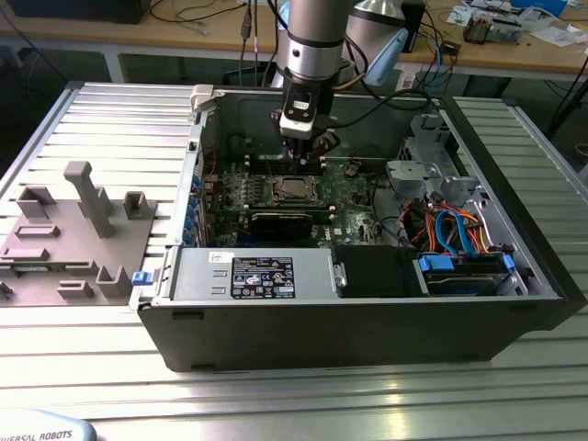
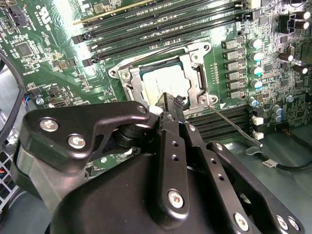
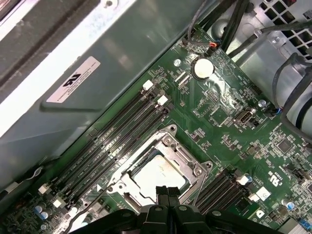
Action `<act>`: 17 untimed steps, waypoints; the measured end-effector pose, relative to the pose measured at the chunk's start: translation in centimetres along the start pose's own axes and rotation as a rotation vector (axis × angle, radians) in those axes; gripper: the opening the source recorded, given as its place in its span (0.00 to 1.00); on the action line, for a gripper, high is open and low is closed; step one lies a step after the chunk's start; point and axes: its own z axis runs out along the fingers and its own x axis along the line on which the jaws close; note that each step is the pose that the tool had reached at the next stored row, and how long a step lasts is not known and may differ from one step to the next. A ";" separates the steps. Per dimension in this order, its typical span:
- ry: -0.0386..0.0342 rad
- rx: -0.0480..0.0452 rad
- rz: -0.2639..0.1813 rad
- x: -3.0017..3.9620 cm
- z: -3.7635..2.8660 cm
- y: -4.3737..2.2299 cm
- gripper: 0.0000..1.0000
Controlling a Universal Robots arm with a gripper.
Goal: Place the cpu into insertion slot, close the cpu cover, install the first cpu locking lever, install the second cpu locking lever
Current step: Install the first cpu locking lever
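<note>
Sitting on slatted table (image 1: 276,395), case (image 1: 367,326) housing cpu (image 3: 158,174).

Robotics lab: slotted aluminium table (image 1: 276,395), cable-strewn wooden desk (image 1: 165,39)

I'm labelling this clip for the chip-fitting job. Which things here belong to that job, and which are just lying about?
Job: chip; metal cover frame lying around it; thin lever rod; gripper over the chip.
Lying about: memory slots; coin battery; blue cables; grey blocks outside the case.
</note>
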 end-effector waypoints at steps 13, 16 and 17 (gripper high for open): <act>-0.0025 -0.0010 -0.053 0.00 0.00 0.00 0.11; -0.0030 -0.0012 -0.063 0.00 0.00 0.00 0.11; -0.0031 -0.0012 -0.067 0.00 0.00 0.00 0.11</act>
